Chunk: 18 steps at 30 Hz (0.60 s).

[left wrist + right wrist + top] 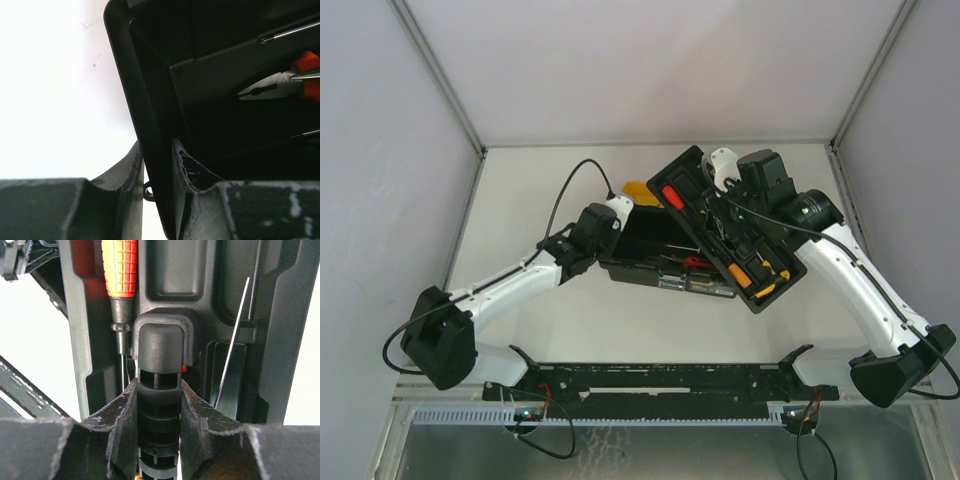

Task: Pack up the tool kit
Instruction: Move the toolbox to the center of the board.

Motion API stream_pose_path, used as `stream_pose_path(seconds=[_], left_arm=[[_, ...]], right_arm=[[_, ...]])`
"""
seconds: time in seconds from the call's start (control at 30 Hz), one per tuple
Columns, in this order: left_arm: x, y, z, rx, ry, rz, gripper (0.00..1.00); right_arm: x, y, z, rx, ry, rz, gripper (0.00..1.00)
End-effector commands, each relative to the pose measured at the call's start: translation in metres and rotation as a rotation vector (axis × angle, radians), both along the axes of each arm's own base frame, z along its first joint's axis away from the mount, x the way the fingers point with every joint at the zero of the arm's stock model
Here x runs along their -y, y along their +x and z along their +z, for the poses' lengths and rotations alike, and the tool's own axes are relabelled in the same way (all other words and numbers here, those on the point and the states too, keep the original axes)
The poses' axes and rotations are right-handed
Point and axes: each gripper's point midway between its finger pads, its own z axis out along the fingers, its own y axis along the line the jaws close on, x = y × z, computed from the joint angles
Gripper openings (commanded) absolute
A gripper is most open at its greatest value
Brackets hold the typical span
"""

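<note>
**Step in hand: seating the tray in the box.** The left claw [157,172] was closed on the left end wall of the toolbox [632,272], one finger outside and one inside, apparently steadying it. The box stood open at mid-bench [540,320], its yellow lid [636,190] folded back behind it. Pliers [272,86] and thin screwdriver shafts lay on its floor.

The inner tray [692,170] appeared to be carried above the right half of the box. It lay diagonally across the box, one corner towards the rear wall and the other overhanging the near right rim. An orange-handled screwdriver [120,265] sat in one of its slots. The right claw [159,390] was clamped on the tray's ribbed central handle [160,345].

The next move probably called for turning the tray until its long edges ran parallel to the box rims, then lowering it level so no corner caught. Open bench lay left of and in front of the box. Room looked tighter behind it, towards the lid, and at the left wall, where the inner finger occupied space.
</note>
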Motion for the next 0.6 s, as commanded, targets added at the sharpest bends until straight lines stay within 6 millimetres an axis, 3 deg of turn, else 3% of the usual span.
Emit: stream_pose_path(seconds=[0.0, 0.13, 0.17, 0.27, 0.3, 0.43, 0.57], left_arm=[[-0.006, -0.046, -0.019, -0.097, 0.076, -0.127, 0.03], [-0.011, -0.044, -0.005, -0.062, 0.073, -0.105, 0.07], [-0.012, -0.044, -0.001, -0.055, 0.06, -0.089, 0.14], [-0.01, -0.043, 0.013, -0.035, -0.009, -0.039, 0.52], [-0.009, -0.043, 0.02, -0.027, -0.035, -0.028, 0.6], [-0.022, -0.043, 0.046, 0.038, -0.107, 0.081, 0.72], [-0.065, -0.048, 0.069, 0.138, -0.185, 0.272, 0.75]], right_arm=[[-0.001, 0.002, 0.026, 0.116, 0.019, 0.066, 0.0], [-0.005, -0.005, 0.019, 0.083, 0.003, 0.13, 0.0], [-0.005, -0.005, 0.018, 0.08, -0.002, 0.136, 0.0], [-0.01, -0.006, 0.016, 0.069, -0.005, 0.186, 0.0], [-0.013, -0.006, 0.015, 0.061, -0.002, 0.204, 0.0], [-0.029, -0.005, 0.01, 0.008, 0.012, 0.298, 0.0], [-0.047, -0.003, -0.001, -0.066, 0.026, 0.393, 0.0]])
